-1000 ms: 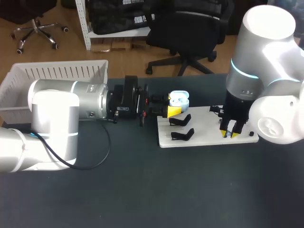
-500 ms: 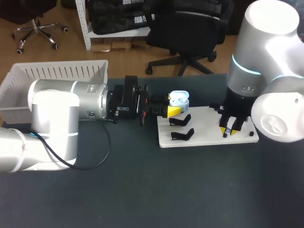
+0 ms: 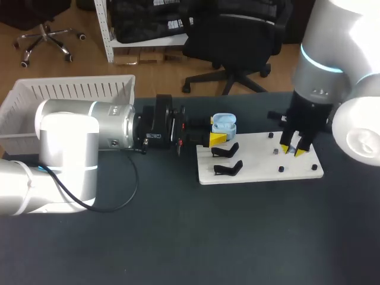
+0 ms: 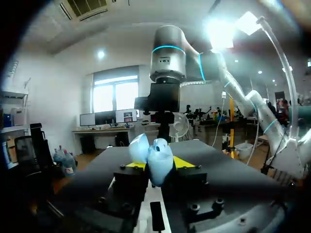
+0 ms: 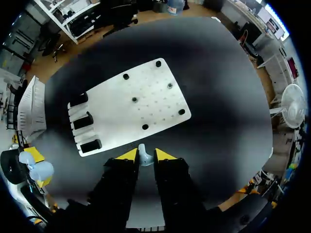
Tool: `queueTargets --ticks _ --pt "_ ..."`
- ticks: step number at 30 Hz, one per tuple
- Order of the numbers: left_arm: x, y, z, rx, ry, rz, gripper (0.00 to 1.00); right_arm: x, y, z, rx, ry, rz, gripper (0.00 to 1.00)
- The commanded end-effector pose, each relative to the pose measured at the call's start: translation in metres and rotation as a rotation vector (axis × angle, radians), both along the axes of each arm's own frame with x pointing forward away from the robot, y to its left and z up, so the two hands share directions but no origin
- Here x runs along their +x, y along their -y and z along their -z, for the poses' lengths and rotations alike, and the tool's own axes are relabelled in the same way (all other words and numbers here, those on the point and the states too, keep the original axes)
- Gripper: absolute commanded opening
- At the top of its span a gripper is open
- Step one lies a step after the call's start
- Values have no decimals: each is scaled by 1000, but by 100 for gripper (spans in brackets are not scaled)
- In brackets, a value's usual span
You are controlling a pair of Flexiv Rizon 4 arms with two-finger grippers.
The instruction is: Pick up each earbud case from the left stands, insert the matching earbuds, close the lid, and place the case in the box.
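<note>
Earbud case, pale blue, rounded, lid open, in left gripper.

Pale blue earbud case, white board, black stands, pale earbud.

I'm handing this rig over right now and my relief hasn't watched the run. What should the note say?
Left gripper: shut on the case, lid open, held beside the stand end of the board.
Right gripper: shut on an earbud, above the board's peg end.
Box: far left of the table; no case in the part that shows.
Done: case off its stand, earbud picked up.
Left: seat the earbud, add any missing one, close the lid, put the case in the box. The stands hold no other case.
</note>
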State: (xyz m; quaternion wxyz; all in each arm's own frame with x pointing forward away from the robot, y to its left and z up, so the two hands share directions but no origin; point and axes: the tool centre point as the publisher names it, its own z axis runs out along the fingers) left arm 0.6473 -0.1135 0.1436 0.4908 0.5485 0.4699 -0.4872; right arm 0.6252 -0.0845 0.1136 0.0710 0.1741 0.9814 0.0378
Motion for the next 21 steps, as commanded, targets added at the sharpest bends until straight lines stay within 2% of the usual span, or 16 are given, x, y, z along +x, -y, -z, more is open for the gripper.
queueTargets --ticks 1,5,10,21 --pt "0 0 0 1 0 -2 0 -15 -7 -41 -24 16 8 0" --pt "0 0 0 1 0 -2 0 -22 -21 -62 -70 21 -12 0" --pt "0 0 0 1 0 -2 0 -29 -45 -85 -82 47 -60 0" --pt "0 0 0 1 0 -2 0 -32 -102 -113 -130 53 -198 0"
